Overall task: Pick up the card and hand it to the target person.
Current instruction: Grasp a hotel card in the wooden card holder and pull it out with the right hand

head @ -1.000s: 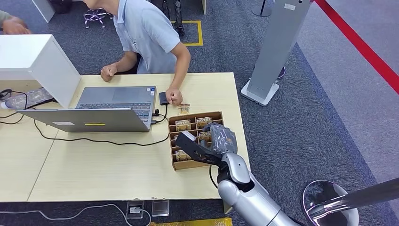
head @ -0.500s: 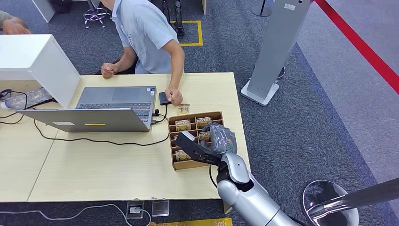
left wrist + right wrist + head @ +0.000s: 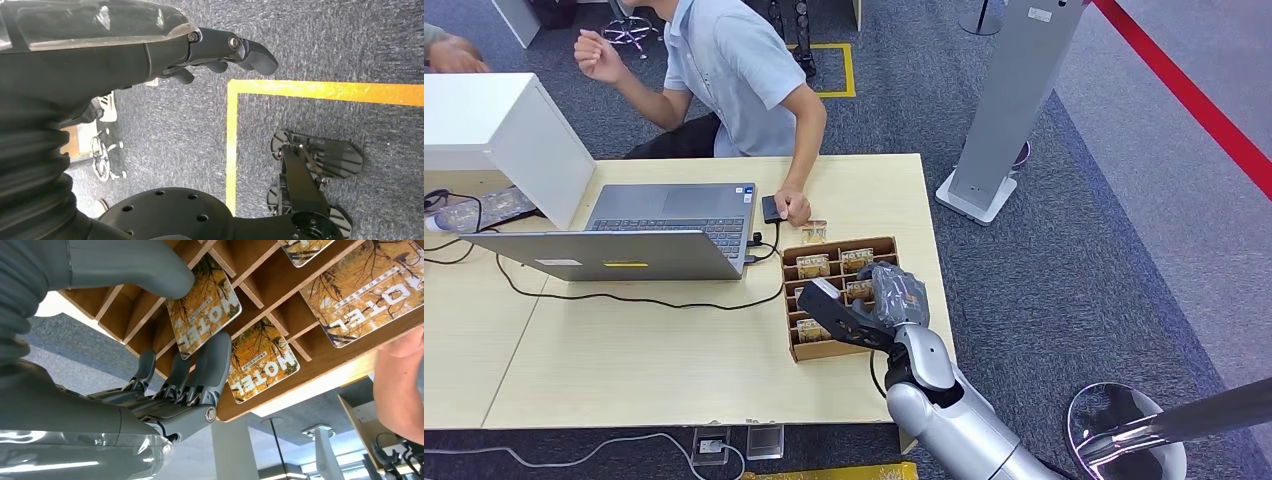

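Note:
A brown wooden box with compartments stands on the table's right part and holds several orange hotel cards. My right hand reaches into it from the near side. In the right wrist view the thumb and dark fingers pinch one hotel card, which stands in its slot in the box. Other cards lie in neighbouring slots. A person in a light blue shirt sits across the table, one hand resting just beyond the box. My left hand hangs over the carpet, holding nothing.
An open laptop with cables sits left of the box, next to a small black device. A loose card lies by the person's hand. A white cabinet stands far left; a grey pillar rises beyond the table's right edge.
The person lifted the other arm off the table and raised its fist. My right hand has stayed at the box with hardly any movement.

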Robot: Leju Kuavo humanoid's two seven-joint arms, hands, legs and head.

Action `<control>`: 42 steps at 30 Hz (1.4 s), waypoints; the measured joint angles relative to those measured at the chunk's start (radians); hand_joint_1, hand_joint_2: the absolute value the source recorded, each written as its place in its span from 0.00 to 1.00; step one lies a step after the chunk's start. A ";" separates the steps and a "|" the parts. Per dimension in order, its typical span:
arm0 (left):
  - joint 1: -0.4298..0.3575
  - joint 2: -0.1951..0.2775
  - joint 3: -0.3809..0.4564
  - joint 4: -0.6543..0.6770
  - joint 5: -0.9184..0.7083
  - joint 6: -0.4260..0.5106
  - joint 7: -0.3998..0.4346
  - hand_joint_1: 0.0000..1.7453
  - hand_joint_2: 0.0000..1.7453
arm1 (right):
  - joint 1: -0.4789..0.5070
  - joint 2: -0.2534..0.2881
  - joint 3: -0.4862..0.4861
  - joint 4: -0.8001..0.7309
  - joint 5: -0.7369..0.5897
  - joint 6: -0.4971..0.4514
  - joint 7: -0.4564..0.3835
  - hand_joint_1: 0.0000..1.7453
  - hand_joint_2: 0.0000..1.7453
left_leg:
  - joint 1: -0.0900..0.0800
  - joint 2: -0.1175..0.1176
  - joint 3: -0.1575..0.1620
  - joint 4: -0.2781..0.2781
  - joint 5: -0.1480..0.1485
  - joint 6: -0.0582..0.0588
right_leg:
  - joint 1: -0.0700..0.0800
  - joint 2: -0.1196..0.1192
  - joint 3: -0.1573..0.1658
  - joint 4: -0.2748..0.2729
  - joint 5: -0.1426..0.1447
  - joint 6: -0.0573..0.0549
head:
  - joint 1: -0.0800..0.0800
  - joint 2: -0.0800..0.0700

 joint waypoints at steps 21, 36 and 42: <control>0.000 0.000 0.000 0.000 -0.002 0.000 0.000 0.00 1.00 | 0.000 -0.001 0.000 0.000 0.000 0.001 0.001 0.50 1.00 | 0.000 0.000 0.000 0.000 0.000 0.000 | 0.000 0.000 0.000 0.000 0.000 0.000 | 0.000 0.000; 0.000 0.000 0.000 0.000 -0.002 0.002 0.000 0.00 1.00 | -0.004 -0.001 0.000 0.000 -0.010 0.004 -0.014 0.85 1.00 | 0.000 0.000 0.000 0.000 0.000 0.000 | 0.000 0.000 0.000 0.000 0.000 0.000 | 0.000 0.000; 0.001 0.000 0.000 0.000 -0.002 0.002 -0.004 0.00 1.00 | -0.006 -0.001 0.000 0.000 -0.011 0.004 -0.014 0.86 1.00 | 0.000 0.000 0.000 0.000 0.000 0.000 | 0.000 0.000 0.000 0.000 0.000 0.000 | 0.000 0.000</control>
